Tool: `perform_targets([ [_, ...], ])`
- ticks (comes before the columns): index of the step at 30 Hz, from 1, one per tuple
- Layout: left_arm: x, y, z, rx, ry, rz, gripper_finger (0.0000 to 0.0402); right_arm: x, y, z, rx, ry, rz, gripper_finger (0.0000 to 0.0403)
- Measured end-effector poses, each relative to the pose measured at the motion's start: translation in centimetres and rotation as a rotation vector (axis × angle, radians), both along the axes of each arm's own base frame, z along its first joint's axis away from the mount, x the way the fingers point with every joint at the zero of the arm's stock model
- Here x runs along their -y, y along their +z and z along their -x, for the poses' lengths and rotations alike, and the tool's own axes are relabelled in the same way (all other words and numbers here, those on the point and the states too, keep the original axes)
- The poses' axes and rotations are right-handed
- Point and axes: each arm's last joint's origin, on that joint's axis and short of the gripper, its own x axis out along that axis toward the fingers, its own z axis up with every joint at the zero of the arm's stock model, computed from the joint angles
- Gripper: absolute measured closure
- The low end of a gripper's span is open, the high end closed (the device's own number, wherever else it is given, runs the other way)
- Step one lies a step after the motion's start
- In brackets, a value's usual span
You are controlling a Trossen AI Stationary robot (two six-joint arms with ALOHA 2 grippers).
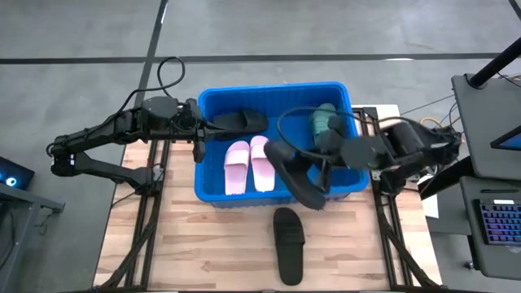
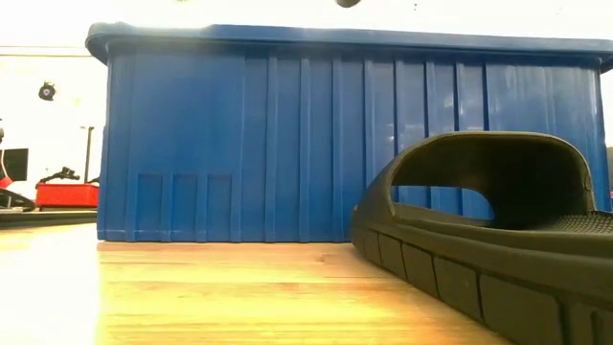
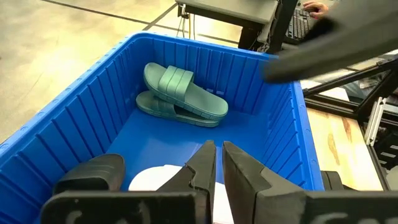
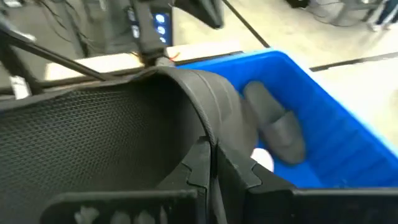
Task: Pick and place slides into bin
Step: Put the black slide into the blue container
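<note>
High view shows your right gripper (image 1: 319,165) clamped on a black slide (image 1: 293,175) hanging over the bin's (image 1: 269,92) five-o'clock rim. Carry it toward eleven o'clock before releasing (left gripper (image 1: 198,130) sits closed, empty, at nine).

We see a grey floor (image 1: 73,32) filling the top of the high view, crossed by a dark line (image 1: 260,58) running left to right. A pale wooden table (image 1: 212,244) sits at centre on a black frame. At the right edge stands a dark desk with a lit keyboard (image 1: 498,224). In the low view's left, a bright wall (image 2: 48,125) backs what may be a red cart (image 2: 65,195).
</note>
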Motion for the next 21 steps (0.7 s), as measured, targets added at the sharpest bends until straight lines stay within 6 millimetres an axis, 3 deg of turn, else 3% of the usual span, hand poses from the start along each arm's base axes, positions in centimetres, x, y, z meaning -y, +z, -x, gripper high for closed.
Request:
perform_targets([
  [12, 0.1, 0.2, 0.4, 0.009, 0.000, -0.002, 0.0388, 7.5, -0.4, -1.3, -0.120, -0.083, 0.161, 0.0392],
  [21, 0.2, 0.6, 1.2, 0.033, 0.002, 0.002, 0.0388, 11.9, -1.1, -1.9, -0.236, -0.142, 0.285, 0.0392],
])
